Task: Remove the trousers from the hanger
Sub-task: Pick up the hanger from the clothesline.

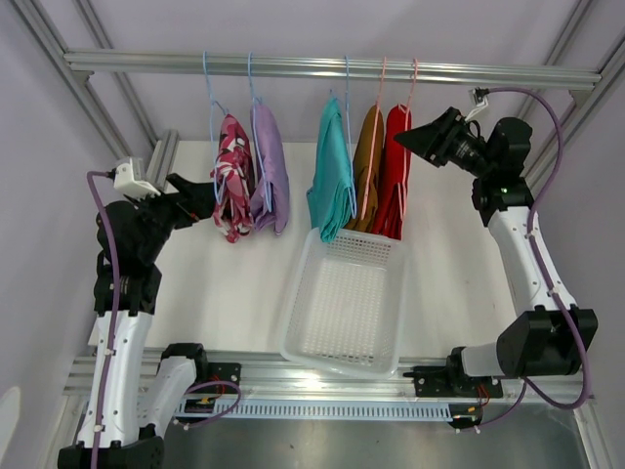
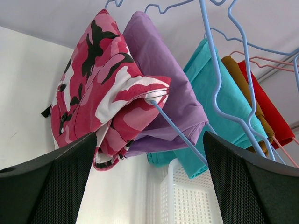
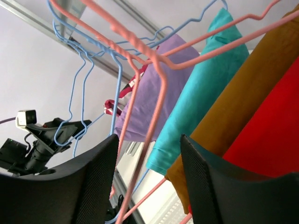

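Hanging: five trousers hung on wire hangers from the rail (image 1: pixel 332 68) above the table's far edge, in one row along it.
Order: camo (image 1: pixel 231 181) and lilac (image 1: pixel 270 176) hung on the rail's left half; teal (image 1: pixel 334 176), brown (image 1: pixel 369 166) and red (image 1: pixel 395 161) hung on its right half, with a gap between lilac and teal.
Long axis: each pair was folded over its hanger bar, its long axis up and down and its loose ends pointing down toward the table (image 1: pixel 225 283).
Hangers: blue hangers (image 1: pixel 210 93) carried camo, lilac and teal; pink hangers (image 1: pixel 383 93) carried brown and red.
Basket: a white mesh basket (image 1: pixel 296 303) sat on the table right of the middle, reaching toward the near edge; the ends of teal, brown and red hung over its far rim.
Left gripper (image 1: pixel 200 200): it was just beside camo's left side, level with its lower half. Its fingers (image 2: pixel 46 186) were spread wide and held nothing; in the wrist view, camo and lilac showed between them, clear of both.
Right gripper (image 1: pixel 402 137): it was just right of red, near its top. Its fingers (image 3: pixel 233 186) stood parted with a pink hanger wire in the gap; neither finger pressed on the wire, and no cloth was held.
In the way: lilac lay against camo, and brown lay against red. A blue hanger wire crossed in front of teal in the left wrist view.
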Robot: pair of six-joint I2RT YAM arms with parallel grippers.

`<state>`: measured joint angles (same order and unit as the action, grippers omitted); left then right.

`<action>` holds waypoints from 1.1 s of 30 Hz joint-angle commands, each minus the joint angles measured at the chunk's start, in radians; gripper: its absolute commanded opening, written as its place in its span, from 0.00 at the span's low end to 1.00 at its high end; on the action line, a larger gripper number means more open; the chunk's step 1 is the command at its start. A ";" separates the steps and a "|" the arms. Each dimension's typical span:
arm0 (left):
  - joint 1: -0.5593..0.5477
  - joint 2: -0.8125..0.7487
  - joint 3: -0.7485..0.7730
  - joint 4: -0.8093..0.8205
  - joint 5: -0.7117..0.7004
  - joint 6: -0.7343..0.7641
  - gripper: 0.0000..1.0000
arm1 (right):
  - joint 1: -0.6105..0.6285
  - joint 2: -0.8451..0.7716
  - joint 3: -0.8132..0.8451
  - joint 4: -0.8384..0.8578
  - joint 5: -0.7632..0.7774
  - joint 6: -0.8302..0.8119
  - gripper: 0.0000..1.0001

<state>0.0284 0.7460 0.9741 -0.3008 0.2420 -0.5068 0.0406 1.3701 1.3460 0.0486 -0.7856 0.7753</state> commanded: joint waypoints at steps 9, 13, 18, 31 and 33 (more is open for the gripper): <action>-0.004 0.006 -0.012 0.043 0.040 -0.001 0.99 | -0.005 0.079 -0.079 0.332 -0.124 0.202 0.38; -0.004 0.010 -0.012 0.046 0.048 -0.001 0.99 | -0.005 0.098 -0.091 0.433 -0.155 0.271 0.36; -0.004 0.013 -0.014 0.048 0.060 -0.002 0.99 | -0.007 0.121 -0.090 0.505 -0.182 0.328 0.28; -0.004 0.029 -0.014 0.054 0.083 -0.004 0.99 | -0.005 0.084 -0.070 0.519 -0.188 0.349 0.00; -0.005 0.029 -0.014 0.057 0.086 -0.004 0.99 | -0.004 0.078 -0.059 0.511 -0.190 0.349 0.00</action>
<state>0.0280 0.7734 0.9630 -0.2878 0.2970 -0.5072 0.0360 1.4849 1.2434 0.4843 -0.9482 1.1366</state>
